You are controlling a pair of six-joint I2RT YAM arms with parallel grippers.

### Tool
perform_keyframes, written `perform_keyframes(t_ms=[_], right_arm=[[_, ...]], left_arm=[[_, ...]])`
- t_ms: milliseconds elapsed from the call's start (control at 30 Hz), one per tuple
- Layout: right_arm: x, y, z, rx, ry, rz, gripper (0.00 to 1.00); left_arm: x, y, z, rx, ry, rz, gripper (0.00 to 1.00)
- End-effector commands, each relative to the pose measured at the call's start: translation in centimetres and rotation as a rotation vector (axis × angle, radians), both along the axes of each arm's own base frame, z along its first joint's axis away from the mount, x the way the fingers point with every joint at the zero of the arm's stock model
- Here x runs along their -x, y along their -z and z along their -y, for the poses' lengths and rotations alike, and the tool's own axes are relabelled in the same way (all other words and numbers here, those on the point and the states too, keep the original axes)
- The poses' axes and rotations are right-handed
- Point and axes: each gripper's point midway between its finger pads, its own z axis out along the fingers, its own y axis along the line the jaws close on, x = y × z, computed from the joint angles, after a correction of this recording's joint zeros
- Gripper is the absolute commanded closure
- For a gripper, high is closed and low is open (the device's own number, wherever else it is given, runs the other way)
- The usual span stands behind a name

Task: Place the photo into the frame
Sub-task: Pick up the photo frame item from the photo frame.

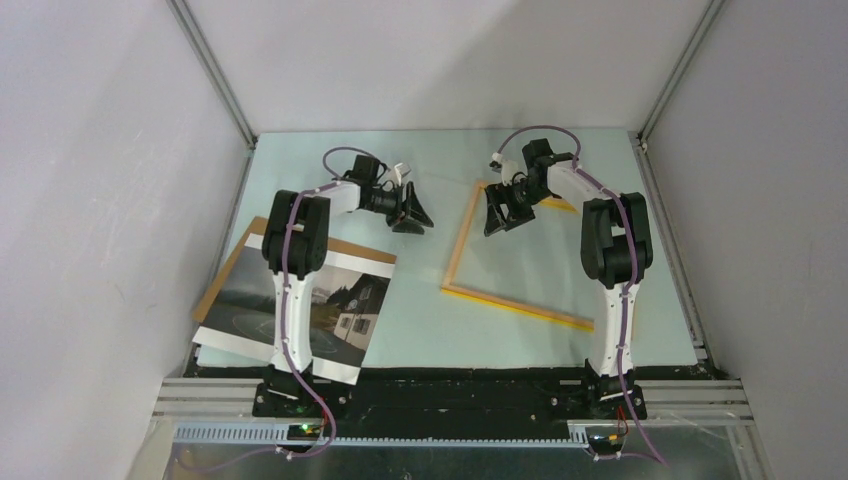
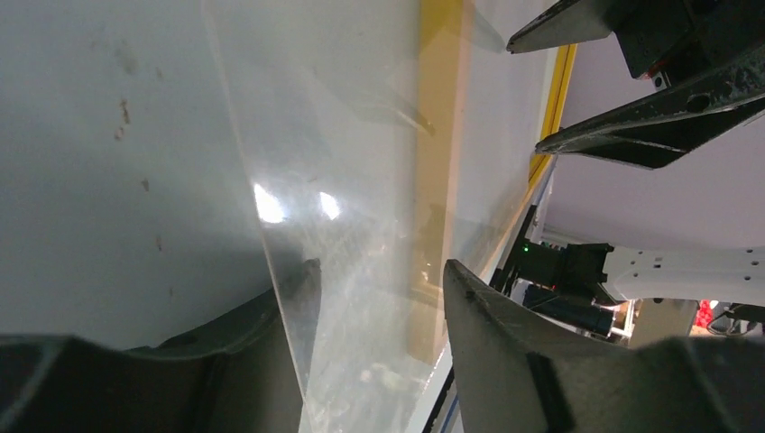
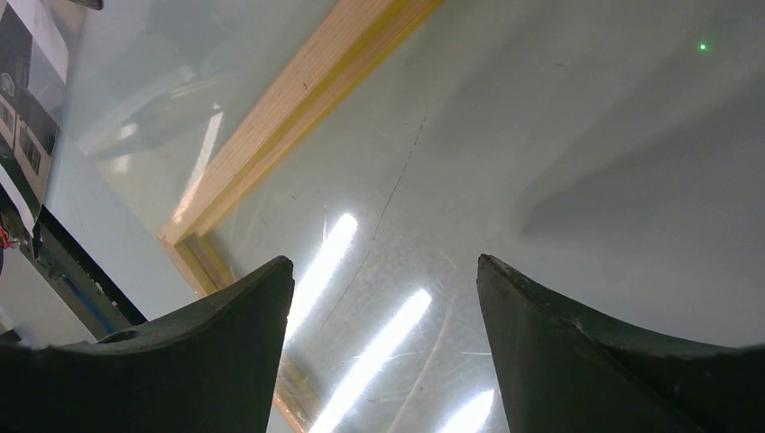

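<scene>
The frame [image 1: 515, 304], with thin yellow-orange wooden edges, lies right of the table's middle. The photo [image 1: 350, 300], a dark misty landscape with a white house, lies at the near left, partly under the left arm. My left gripper [image 1: 412, 215] hovers just left of the frame. In the left wrist view it [image 2: 381, 266] is open, and the edge of a clear pane [image 2: 361, 180] passes between its fingers with a gap on each side. My right gripper [image 1: 497, 218] is open with nothing in it, low over the pane [image 3: 541, 180] near the frame's wooden edge [image 3: 298, 99].
A plain brown backing board [image 1: 228, 268] lies under the photo, sticking out at its far left side. Grey walls with metal rails close the table in on the left, right and back. The two grippers face each other a short way apart.
</scene>
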Motion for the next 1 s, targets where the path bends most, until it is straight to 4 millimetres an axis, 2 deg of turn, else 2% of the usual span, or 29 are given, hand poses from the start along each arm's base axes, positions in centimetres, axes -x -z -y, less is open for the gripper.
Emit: perform_keyframes(t_ms=[0, 167, 233, 300, 400, 433, 533, 567, 600, 633, 667, 833, 967], right_arm=[[-0.7, -2.7, -0.2, -0.021, 0.008, 0.064, 0.22], [-1.3, -4.6, 1.0, -0.03, 0.037, 0.104, 0.22], [-1.6, -5.8, 1.5, -0.04, 0.05, 0.126, 0.21], [-1.8, -7.3, 2.2, -0.048, 0.059, 0.16, 0.21], [-2.0, -9.6, 3.3, -0.062, 0.067, 0.219, 0.18], [-2.1, -11.0, 3.5, -0.065, 0.065, 0.256, 0.17], [-2.2, -14.0, 4.6, -0.069, 0.063, 0.336, 0.15], [-2.2, -14.8, 4.7, -0.065, 0.054, 0.352, 0.14], [-2.2, -15.5, 5.0, -0.062, 0.052, 0.366, 0.14], [-2.1, -16.4, 5.0, -0.06, 0.041, 0.384, 0.14], [-2.0, -17.1, 5.1, -0.061, 0.038, 0.4, 0.13], [-1.2, -21.0, 4.2, -0.067, -0.023, 0.509, 0.12], [0.1, -24.3, 3.2, -0.066, -0.072, 0.609, 0.1]], left_arm=[[-0.9, -1.5, 1.1, 0.08, 0.012, 0.011, 0.48], [-1.0, -2.9, 1.2, 0.101, 0.004, 0.017, 0.81], [-0.9, -3.9, 1.0, 0.108, 0.002, 0.031, 0.92], [-0.8, -5.2, 0.7, 0.116, -0.001, 0.054, 0.99], [-0.2, -7.2, 0.2, 0.129, 0.008, 0.102, 1.0], [0.1, -8.7, 0.0, 0.136, 0.019, 0.143, 1.0], [1.9, -12.1, -0.4, 0.15, 0.064, 0.24, 1.0], [2.5, -12.6, -0.6, 0.147, 0.073, 0.242, 1.0], [3.1, -13.9, -0.8, 0.143, 0.09, 0.301, 1.0], [3.8, -14.2, -1.0, 0.132, 0.097, 0.3, 1.0], [4.3, -15.3, -1.3, 0.116, 0.117, 0.373, 1.0], [8.0, -17.2, -2.4, 0.018, 0.222, 0.464, 1.0], [9.8, -19.1, -3.6, -0.067, 0.265, 0.598, 1.0]])
